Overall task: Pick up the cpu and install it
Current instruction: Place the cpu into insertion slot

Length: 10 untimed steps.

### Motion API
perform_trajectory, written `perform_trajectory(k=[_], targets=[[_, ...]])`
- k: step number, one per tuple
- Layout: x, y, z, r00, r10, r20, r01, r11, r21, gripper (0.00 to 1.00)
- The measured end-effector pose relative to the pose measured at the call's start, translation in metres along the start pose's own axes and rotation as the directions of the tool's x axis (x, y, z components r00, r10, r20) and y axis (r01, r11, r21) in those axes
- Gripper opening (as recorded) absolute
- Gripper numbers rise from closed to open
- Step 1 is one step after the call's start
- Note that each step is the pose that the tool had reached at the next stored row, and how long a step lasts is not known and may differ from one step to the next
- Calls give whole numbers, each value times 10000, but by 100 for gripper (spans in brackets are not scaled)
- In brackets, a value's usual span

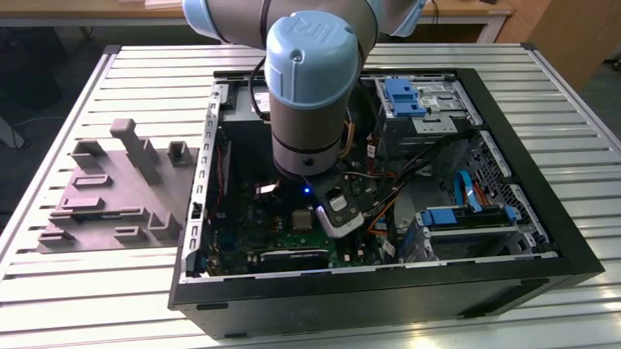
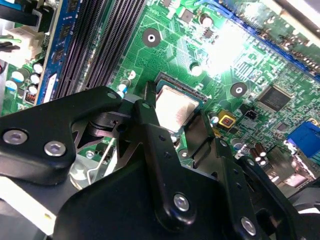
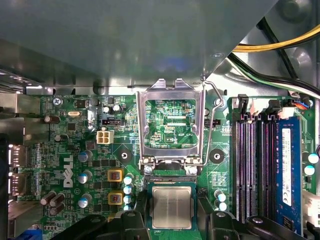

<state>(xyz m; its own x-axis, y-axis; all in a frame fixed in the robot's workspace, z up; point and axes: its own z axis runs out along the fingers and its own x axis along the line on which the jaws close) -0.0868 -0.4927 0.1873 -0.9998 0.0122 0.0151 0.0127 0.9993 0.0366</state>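
The cpu (image 3: 171,208), a pale silvery square with a green rim, lies flat in the socket on the green motherboard (image 3: 75,150). My gripper (image 3: 171,201) straddles it, one black finger against each of two opposite edges. In the second wrist view the same cpu (image 2: 175,107) sits between the black fingers (image 2: 148,107) of the gripper (image 2: 175,111). In the exterior view the arm (image 1: 308,94) reaches down into the open computer case (image 1: 543,218), and the cpu (image 1: 302,219) shows as a pale square beneath the wrist.
The socket's metal load frame (image 3: 142,130) stands hinged open beside the cpu. Dark memory slots (image 3: 255,165) run close by, with cables (image 3: 280,45) above them. A drive cage with blue tabs (image 1: 403,98) fills part of the case. A grey fixture plate (image 1: 112,189) lies on the slatted table at the exterior view's left.
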Motion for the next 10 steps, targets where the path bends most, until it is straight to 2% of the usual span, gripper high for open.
perform_trajectory(k=[6,7,10], targets=[[1,0,1,10000,5,1,-5,10000,-3,48],[0,0,1,10000,5,2,-5,10000,-3,54],[0,0,1,10000,5,0,-5,10000,-2,54]])
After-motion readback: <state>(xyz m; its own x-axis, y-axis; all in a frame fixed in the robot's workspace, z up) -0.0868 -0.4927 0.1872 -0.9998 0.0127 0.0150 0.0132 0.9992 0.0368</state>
